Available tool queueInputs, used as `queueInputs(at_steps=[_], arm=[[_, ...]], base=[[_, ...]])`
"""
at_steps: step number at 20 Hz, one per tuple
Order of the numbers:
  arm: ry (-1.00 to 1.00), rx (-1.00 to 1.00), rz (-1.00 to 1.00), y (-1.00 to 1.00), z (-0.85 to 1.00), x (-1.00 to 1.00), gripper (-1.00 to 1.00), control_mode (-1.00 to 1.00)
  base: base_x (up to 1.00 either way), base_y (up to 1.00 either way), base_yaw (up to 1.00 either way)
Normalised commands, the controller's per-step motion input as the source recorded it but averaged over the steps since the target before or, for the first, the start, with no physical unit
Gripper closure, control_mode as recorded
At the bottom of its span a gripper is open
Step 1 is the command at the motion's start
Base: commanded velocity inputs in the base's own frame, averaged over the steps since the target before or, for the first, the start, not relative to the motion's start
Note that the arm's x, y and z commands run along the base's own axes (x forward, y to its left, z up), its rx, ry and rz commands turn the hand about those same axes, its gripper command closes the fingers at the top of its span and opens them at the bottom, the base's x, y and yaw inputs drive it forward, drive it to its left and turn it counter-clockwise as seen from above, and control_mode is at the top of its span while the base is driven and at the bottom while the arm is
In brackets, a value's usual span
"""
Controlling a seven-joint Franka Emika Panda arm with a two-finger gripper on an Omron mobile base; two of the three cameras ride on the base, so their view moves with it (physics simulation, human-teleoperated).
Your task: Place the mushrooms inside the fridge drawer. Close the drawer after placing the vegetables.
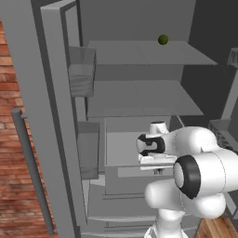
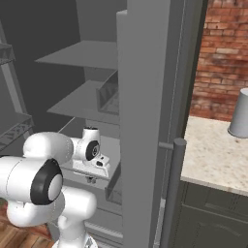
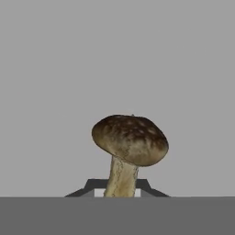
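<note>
Hand view shows your gripper (image 3: 120, 193) pinching the dark-capped mushroom (image 3: 130, 140) by its stem, cap pointing away, pale drawer (image 3: 114, 59) floor straight ahead, so you release downward.

From my left base view the fridge drawer (image 1: 122, 149) sits below two shelves, with a green ball (image 1: 162, 40) on the upper shelf (image 1: 139, 52) at about 1 o'clock. My gripper (image 1: 159, 172) hangs over the drawer, a mushroom (image 3: 130, 140) between its fingers. A canister (image 2: 240, 114) stands on the counter (image 2: 213, 155) at 3 o'clock.
</note>
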Motion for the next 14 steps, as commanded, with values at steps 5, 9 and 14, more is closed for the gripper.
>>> queueInputs(at_steps=[5,9,14], arm=[[0.06,0.0,0.06,-0.05,-0.13,-0.31,1.0,-1.0],[0.01,0.0,0.02,0.0,-0.01,0.04,1.0,-1.0],[0.0,0.0,0.04,0.0,-0.16,-0.1,-1.0,-1.0]], base=[[0.0,0.0,0.0],[0.0,0.0,0.0],[0.0,0.0,0.0]])
